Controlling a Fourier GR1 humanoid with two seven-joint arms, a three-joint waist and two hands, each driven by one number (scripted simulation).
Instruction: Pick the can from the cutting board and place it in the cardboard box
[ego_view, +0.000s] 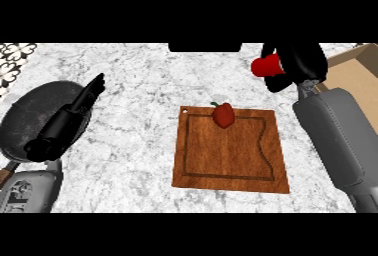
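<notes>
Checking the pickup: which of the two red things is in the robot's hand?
The red can, held in the right hand beside the cardboard box. The red pepper lies on the cutting board.

Can (266, 66) half-hidden — cardboard box (354, 75) cut off.

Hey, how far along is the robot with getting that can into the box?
Done: the red can is off the cutting board, where only a red pepper remains. In hand: the right hand is curled round the can, above the counter beside the cardboard box. Left: carry it over the box and release it. The left hand is open over a dark pan.
</notes>
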